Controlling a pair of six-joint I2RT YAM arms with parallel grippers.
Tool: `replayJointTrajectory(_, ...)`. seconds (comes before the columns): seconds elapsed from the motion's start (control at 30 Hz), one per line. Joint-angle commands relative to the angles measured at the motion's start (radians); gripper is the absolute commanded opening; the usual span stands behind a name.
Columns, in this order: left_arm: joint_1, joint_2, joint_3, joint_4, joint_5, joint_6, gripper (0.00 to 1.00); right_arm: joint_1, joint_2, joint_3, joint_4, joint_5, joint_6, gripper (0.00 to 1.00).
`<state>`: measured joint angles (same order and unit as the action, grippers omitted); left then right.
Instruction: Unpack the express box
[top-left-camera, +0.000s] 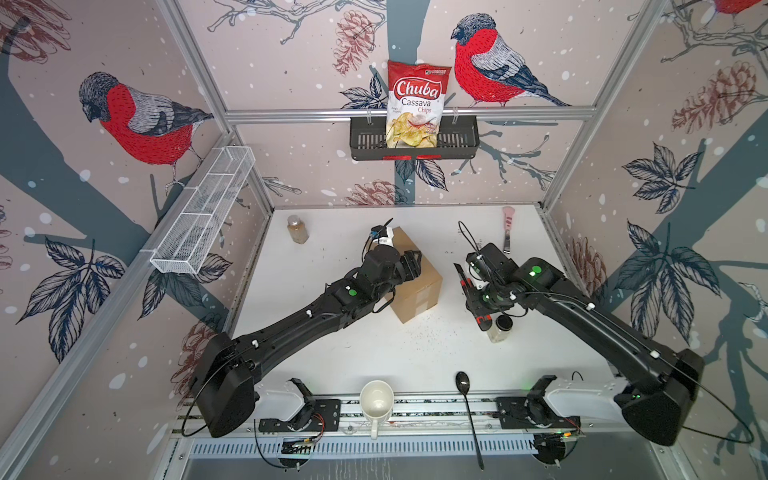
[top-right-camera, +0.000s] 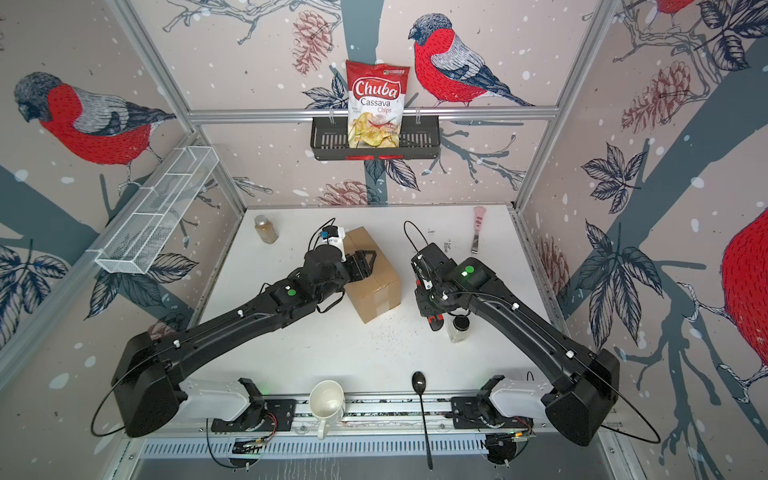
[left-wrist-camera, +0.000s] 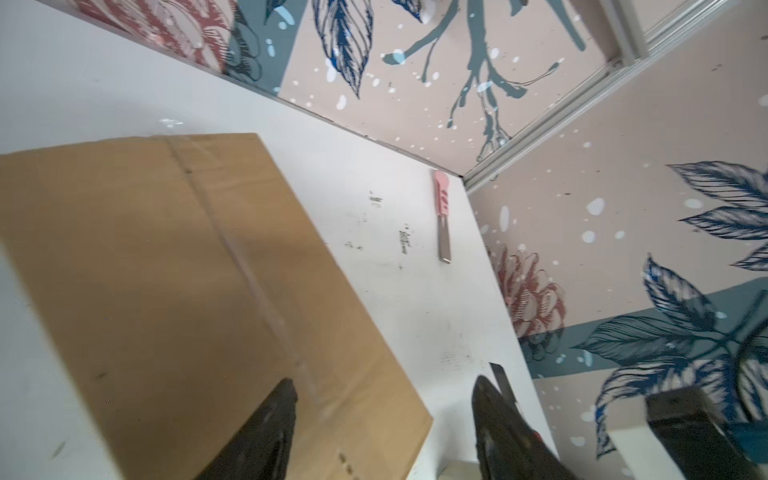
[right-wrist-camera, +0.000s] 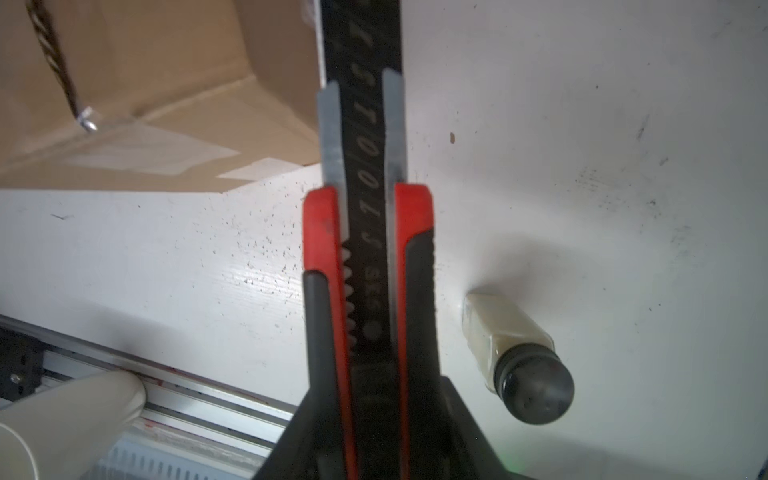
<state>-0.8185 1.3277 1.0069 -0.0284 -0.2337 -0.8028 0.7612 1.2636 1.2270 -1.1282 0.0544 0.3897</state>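
The express box (top-left-camera: 417, 291) (top-right-camera: 376, 291) is a brown cardboard carton standing near the table's middle, flaps down, with clear tape along its top seam (left-wrist-camera: 249, 274). My left gripper (top-left-camera: 413, 259) (left-wrist-camera: 384, 384) hovers open above the box top. One of its fingers (left-wrist-camera: 282, 403) is over the cardboard, and the rest of the gripper reaches past the box's edge over the table. Right of the box, my right gripper (top-left-camera: 478, 299) (right-wrist-camera: 376, 386) is shut on a red-and-black utility knife (right-wrist-camera: 365, 249) with its blade out. The box's taped side (right-wrist-camera: 145, 137) shows beside the blade.
A black-lidded spice jar (top-left-camera: 500, 328) lies by the right gripper. At the back stand a brown jar (top-left-camera: 298, 228) and a pink-handled scraper (top-left-camera: 508, 228). A white mug (top-left-camera: 376, 401) and black spoon (top-left-camera: 469, 411) sit at the front edge. A black basket (top-left-camera: 457, 141) holds chips; a wire shelf (top-left-camera: 203, 208) is mounted on the left wall.
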Motion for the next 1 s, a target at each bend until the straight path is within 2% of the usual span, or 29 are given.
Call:
replayJointTrajectory(0.0,-0.013,-0.024,-0.004,-0.155,-0.143,0.011,0.67,0.033,-0.002,0.002,-0.064,0.038,0.049,0.06)
replayJointTrajectory(0.33,-0.07,-0.136,-0.098,-0.274,-0.315,-0.075,0.67,0.149,0.022,0.004,-0.088,0.011,0.1,0.06)
replayJointTrajectory(0.97,-0.08,-0.193,-0.249,-0.228,-0.305,-0.159,0.64,0.209,0.097,0.025,-0.055,-0.013,0.121,0.06)
